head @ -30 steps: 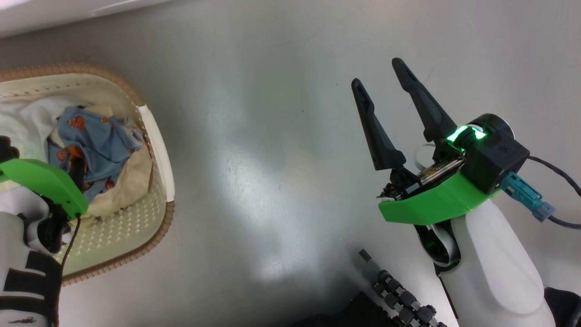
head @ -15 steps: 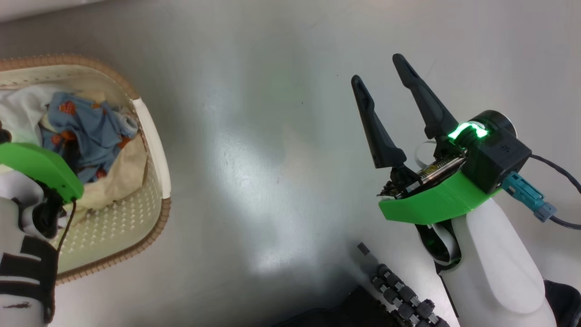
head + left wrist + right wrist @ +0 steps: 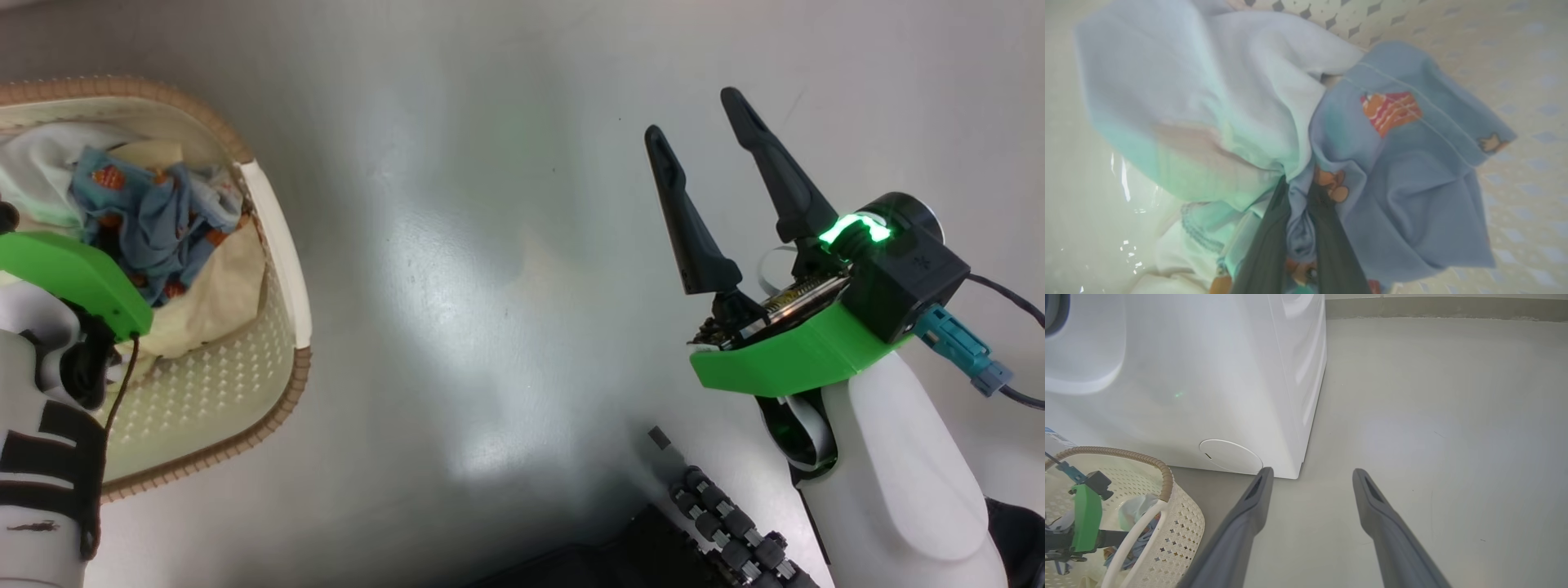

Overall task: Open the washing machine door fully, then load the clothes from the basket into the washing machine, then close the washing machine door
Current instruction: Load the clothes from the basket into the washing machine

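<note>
The cream basket (image 3: 277, 245) with a brown rim stands on the floor at the left, with the clothes (image 3: 147, 220) heaped inside it. My left gripper (image 3: 1298, 185) reaches down into it and is shut on a fold of the light blue garment (image 3: 1404, 171) with orange prints. A white garment (image 3: 1208, 94) lies bunched beside that fold. My right gripper (image 3: 691, 113) hovers open over bare floor, holding nothing. The white washing machine (image 3: 1208, 375) stands just behind the basket (image 3: 1180, 522), left of my right gripper (image 3: 1311, 471). The washing machine door is only just in view.
Grey floor (image 3: 490, 286) stretches between the basket and my right arm. A round service cover (image 3: 1231, 456) sits low on the machine's front. My dark base with its rollers (image 3: 727, 531) is at the bottom. A skirting strip (image 3: 1433, 308) runs along the far wall.
My left gripper has shut on the blue garment, which is now bunched tighter. The head camera has shifted a little. My right gripper stays open in about the same place.
</note>
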Robot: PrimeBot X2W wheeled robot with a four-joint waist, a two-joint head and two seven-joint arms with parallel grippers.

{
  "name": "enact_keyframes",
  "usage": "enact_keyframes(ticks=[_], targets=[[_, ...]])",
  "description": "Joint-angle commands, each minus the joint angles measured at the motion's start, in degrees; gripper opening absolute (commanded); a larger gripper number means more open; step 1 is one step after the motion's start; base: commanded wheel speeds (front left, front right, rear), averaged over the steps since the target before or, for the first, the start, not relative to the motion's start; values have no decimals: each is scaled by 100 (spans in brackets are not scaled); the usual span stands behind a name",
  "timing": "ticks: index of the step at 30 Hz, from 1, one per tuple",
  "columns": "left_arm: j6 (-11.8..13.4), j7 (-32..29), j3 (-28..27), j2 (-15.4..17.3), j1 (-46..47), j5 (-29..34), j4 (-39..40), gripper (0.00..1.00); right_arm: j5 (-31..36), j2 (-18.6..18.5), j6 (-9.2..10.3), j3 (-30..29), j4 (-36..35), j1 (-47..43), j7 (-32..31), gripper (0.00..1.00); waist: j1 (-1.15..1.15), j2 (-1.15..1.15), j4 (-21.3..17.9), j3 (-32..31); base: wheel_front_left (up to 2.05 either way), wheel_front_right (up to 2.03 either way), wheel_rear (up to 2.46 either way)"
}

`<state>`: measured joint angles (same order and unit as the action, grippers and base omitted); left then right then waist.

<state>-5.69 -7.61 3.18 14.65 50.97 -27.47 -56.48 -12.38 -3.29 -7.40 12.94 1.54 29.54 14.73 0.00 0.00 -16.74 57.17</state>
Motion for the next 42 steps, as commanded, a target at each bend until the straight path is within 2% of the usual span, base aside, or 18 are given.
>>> enact_keyframes(ticks=[1,15,32,42], targets=[[-15,61,-75,136,-104,-16,7,0,100,41,-9,68,-129,-119,27,100,0,0,21,12,0,0,0],[-134,843,74,-7,-195,-140,-7,0,185,13,-9,-50,-94,-98,27,100,0,0,301,-281,0,0,0],[-176,1900,286,-359,-1160,-472,685,0,252,-167,-9,-337,-88,-443,27,100,0,0,812,-1291,0,0,0],[-157,2208,320,-529,-1861,-445,1167,0,217,-229,-9,-438,20,-828,27,100,0,0,990,-2108,0,0,0]])
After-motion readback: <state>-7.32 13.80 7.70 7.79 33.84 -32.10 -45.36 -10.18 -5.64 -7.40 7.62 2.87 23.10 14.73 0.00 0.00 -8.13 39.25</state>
